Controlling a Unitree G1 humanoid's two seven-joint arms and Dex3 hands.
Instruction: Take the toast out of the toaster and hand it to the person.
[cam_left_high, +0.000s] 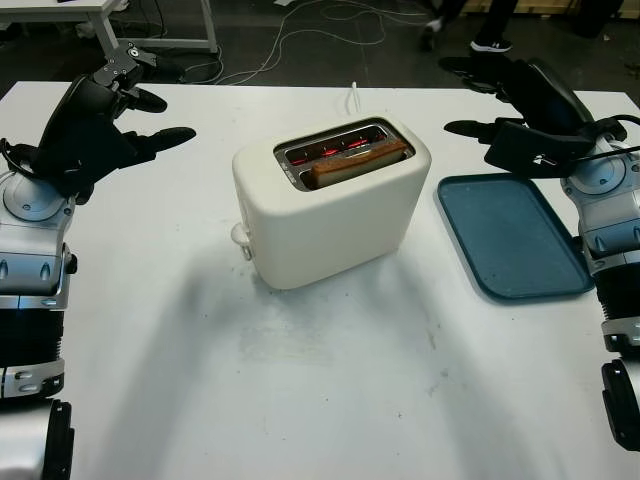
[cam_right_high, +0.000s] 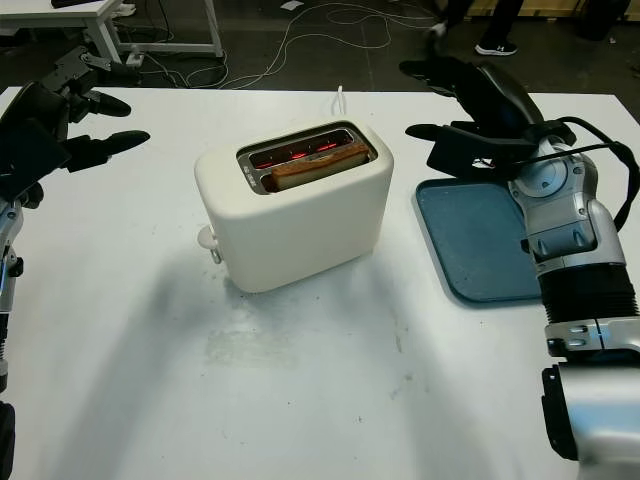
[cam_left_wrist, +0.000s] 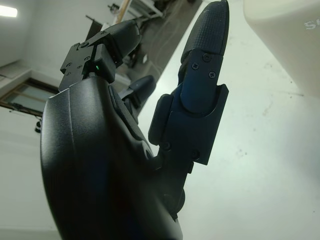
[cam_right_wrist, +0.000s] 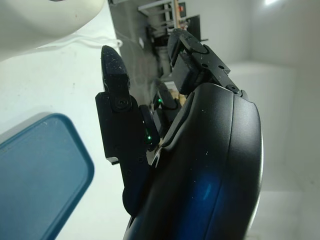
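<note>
The left hand (cam_left_high: 105, 115) was raised above the white table (cam_left_high: 330, 380), open and holding nothing, well apart from the cream toaster (cam_left_high: 330, 205) on its inner side. The right hand (cam_right_high: 480, 115) was likewise raised and open, empty, positioned over the far edge of the blue tray (cam_right_high: 480, 245), with the toaster just inward of it. The toast (cam_left_high: 355, 163) sat upright in the near slot of the toaster, between the two hands, touched by neither; the slots glowed red. The left wrist view showed a corner of the toaster body beyond one fingertip (cam_left_wrist: 210, 25). The right wrist view showed the tray's rounded corner beneath the hand.
</note>
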